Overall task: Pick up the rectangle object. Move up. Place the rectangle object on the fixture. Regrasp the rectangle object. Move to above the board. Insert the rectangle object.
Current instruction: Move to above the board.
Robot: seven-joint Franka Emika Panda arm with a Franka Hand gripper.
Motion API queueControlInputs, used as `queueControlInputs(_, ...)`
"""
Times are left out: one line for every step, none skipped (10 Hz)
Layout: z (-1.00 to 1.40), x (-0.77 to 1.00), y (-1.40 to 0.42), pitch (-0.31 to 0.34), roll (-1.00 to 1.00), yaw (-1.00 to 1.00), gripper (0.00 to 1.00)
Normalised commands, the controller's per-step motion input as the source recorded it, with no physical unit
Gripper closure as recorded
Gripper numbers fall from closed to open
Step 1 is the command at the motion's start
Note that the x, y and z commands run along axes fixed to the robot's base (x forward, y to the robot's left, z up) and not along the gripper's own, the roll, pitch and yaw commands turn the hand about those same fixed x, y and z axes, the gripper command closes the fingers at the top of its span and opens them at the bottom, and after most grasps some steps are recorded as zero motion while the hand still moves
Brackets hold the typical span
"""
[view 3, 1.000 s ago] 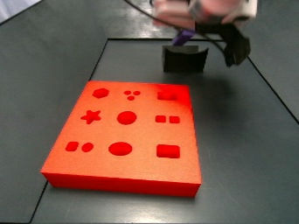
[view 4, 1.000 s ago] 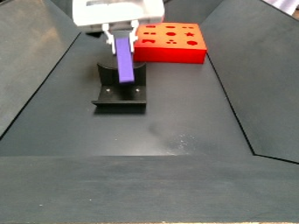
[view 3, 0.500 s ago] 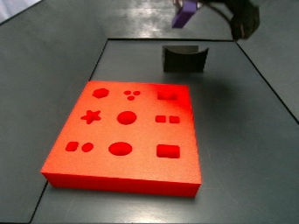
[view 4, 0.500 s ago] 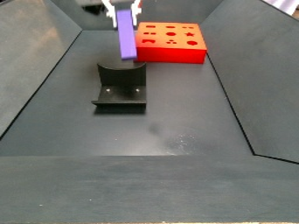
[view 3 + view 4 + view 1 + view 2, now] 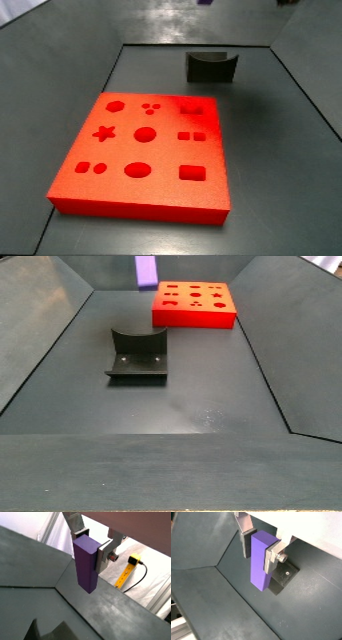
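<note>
Both side views look down from opposite ends, sharing board [image 5: 144,150] and fixture [image 5: 138,354]; wrist views look along the hand [image 5: 91,543].

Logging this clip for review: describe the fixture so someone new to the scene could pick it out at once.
On the dark floor, look beside the big red board. The fixture is the small black L-shaped bracket there, empty, while the gripper holds the purple rectangle object high above it.

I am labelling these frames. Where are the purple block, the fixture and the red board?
purple block [image 5: 85,564]: a wrist view, its front face, between the hand's [image 5: 92,548] fingers.
fixture [image 5: 138,354]: a side view, on its curved upright back.
red board [image 5: 160,190]: a side view, bare top surface near the front edge.
</note>
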Motion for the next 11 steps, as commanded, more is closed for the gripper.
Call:
queueControlInputs(0.47,-0.49,-1.0,-0.073,-1.0,-0.08,1.0)
queueControlInputs(0.44,-0.49,-1.0,-0.083,-1.0,-0.09,1.0)
queueControlInputs(0.46,-0.52,-1.0,-0.093,-1.0,-0.09,1.0)
queueControlInputs(0.45,-0.54,-1.0,-0.096,-1.0,-0.09,1.0)
queueControlInputs(0.46,-0.55,-1.0,-0.096,-1.0,-0.1,1.0)
queueControlInputs(0.46,-0.56,-1.0,-0.092,-1.0,-0.1,1.0)
queueControlInputs(0.46,-0.58,-1.0,-0.089,-1.0,-0.11,1.0)
queueControlInputs(0.45,-0.58,-0.96,-0.089,-1.0,-0.11,1.0)
queueControlInputs(0.26,-0.38,-0.53,-0.092,-1.0,-0.11,1.0)
queueControlInputs(0.13,-0.23,-0.28,-0.091,-1.0,-0.1,1.0)
queueControlInputs(0.06,-0.13,-0.11,-0.079,-0.87,-0.08,1.0)
